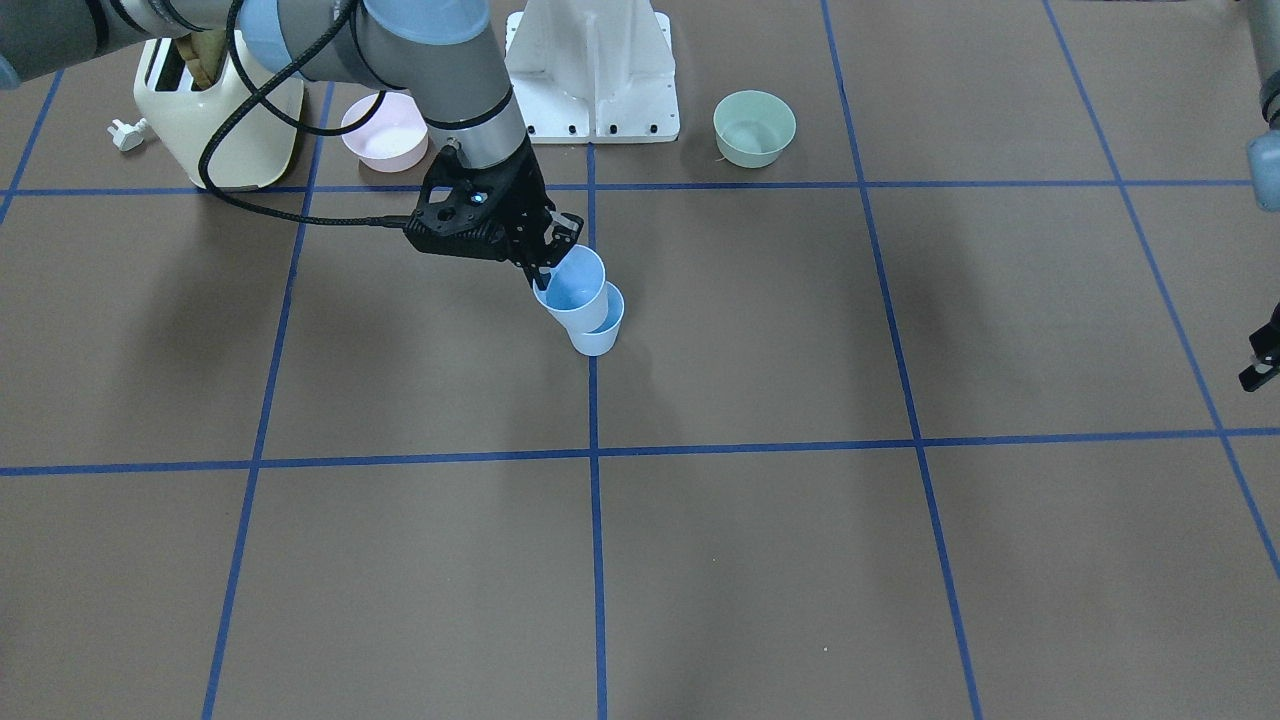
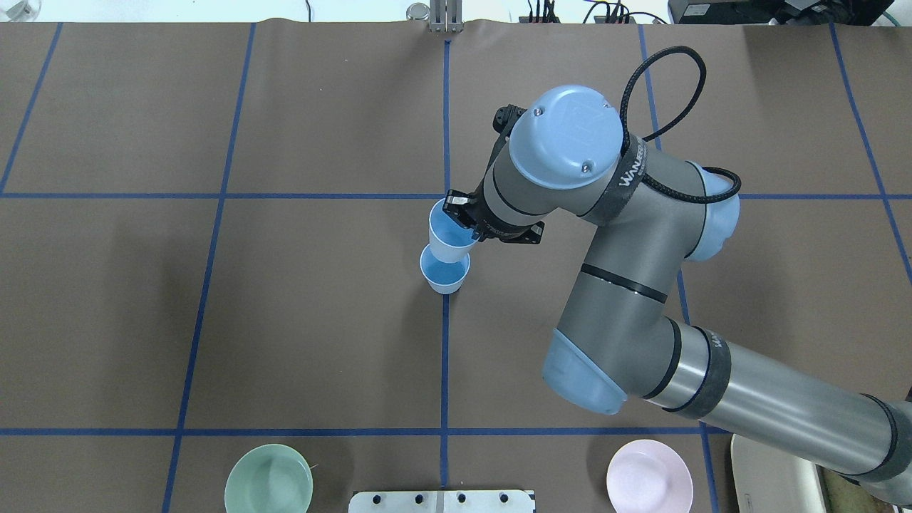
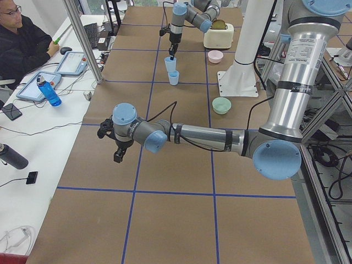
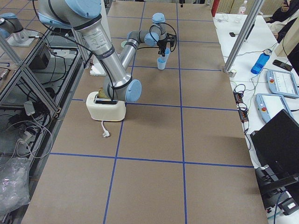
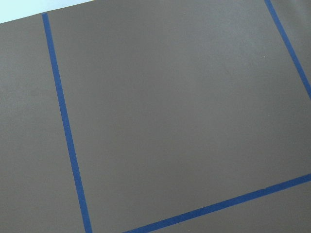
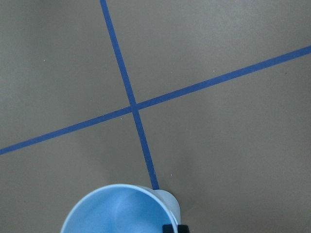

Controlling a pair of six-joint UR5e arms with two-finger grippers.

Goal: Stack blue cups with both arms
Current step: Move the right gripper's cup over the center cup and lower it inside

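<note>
My right gripper (image 1: 548, 265) is shut on the rim of one blue cup (image 1: 572, 288) and holds it tilted in the air. Its base is just over the mouth of the second blue cup (image 1: 598, 332), which stands upright on the centre blue line. In the overhead view the held cup (image 2: 449, 234) overlaps the standing cup (image 2: 445, 274). The right wrist view shows the held cup's mouth (image 6: 116, 211). My left gripper (image 1: 1262, 360) hangs far off to the robot's left over bare table, empty. Its jaws stand wide open.
A pink bowl (image 1: 385, 130), a green bowl (image 1: 754, 127) and a cream toaster (image 1: 215, 110) stand along the robot's side by the white pedestal (image 1: 592, 70). An operator sits at a side desk (image 3: 33, 93) in the exterior left view.
</note>
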